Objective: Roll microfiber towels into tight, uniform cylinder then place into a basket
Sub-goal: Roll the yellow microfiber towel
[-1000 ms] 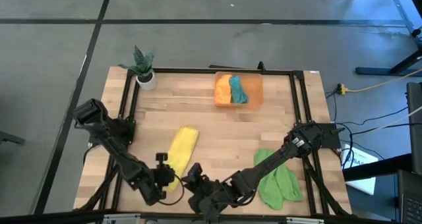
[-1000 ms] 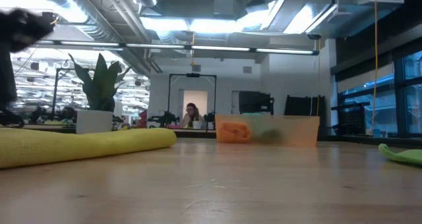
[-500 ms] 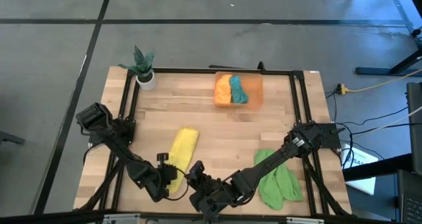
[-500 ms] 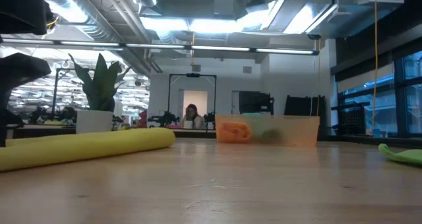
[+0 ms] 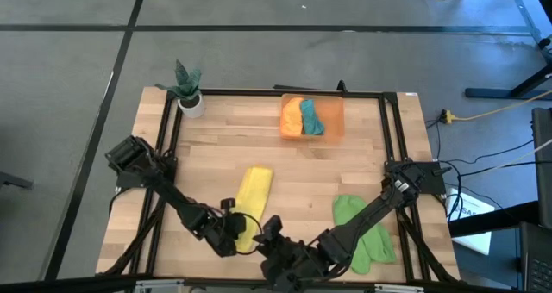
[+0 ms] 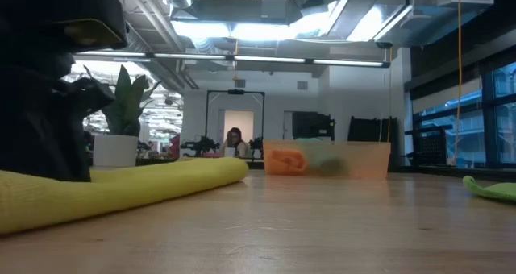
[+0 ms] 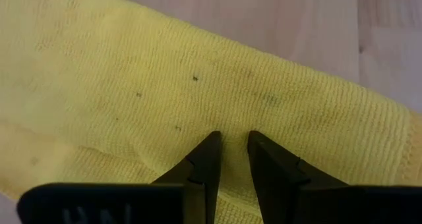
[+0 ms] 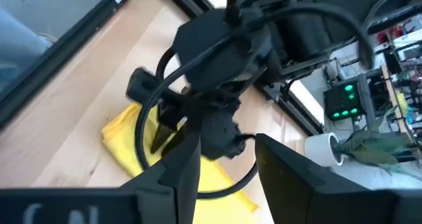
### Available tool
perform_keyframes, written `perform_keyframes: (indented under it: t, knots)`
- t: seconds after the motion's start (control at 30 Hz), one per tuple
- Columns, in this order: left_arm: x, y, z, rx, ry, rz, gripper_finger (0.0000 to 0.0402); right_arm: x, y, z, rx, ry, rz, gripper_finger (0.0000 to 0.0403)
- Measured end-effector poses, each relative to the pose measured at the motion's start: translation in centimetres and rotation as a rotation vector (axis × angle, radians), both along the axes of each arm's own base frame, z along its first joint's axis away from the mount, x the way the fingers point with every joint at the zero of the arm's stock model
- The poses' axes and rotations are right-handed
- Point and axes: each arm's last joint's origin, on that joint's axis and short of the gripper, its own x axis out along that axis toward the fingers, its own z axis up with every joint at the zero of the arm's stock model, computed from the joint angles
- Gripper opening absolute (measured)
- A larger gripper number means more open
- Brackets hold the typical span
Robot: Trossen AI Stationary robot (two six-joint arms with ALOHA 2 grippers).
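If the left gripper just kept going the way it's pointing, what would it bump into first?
Most likely the yellow towel: the left gripper points straight at its rolled surface, fingers slightly apart, apparently already touching or nearly so; depth is hard to judge.

The near end of the yellow towel lies only partly hidden beneath the left gripper in the high view, the green towel beside it is cut off by the low view's edge.
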Motion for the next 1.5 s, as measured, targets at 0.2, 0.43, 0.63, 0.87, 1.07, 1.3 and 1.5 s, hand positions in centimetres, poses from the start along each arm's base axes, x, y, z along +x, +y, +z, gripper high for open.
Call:
perform_keyframes:
  t: [0.2,0.43,0.63,0.87,1.07,1.3,1.5]
  knots:
    - [-0.3,0.2,1.9,0.005,-0.046,-0.043,0.0076,-0.6,-0.2,-0.5,0.007,0.059,-0.032,0.0147]
    - [-1.4,-0.3,5.0,-0.003,-0.150,-0.097,0.0076,-0.9,-0.3,-1.0,0.028,0.128,-0.008,0.0147]
    - [-3.8,-1.2,7.0,0.008,-0.154,-0.201,0.0076,-0.3,-0.9,-3.2,0.101,0.243,0.067,0.0147]
    - [-6.2,-2.1,8.2,-0.012,-0.152,-0.255,0.0076,1.9,-3.0,-7.8,0.107,0.225,0.084,0.0147]
    - [-6.9,-2.5,8.3,0.005,-0.159,-0.277,0.0076,3.3,-4.1,-11.3,0.151,0.149,0.256,0.0147]
    - [-6.9,-2.3,8.2,0.021,-0.150,-0.269,0.0076,3.6,-6.3,-15.1,0.197,0.071,0.324,0.0147]
    - [-6.9,-2.3,8.2,0.020,-0.150,-0.269,0.0076,3.6,-7.2,-17.6,0.227,0.041,0.374,0.0147]
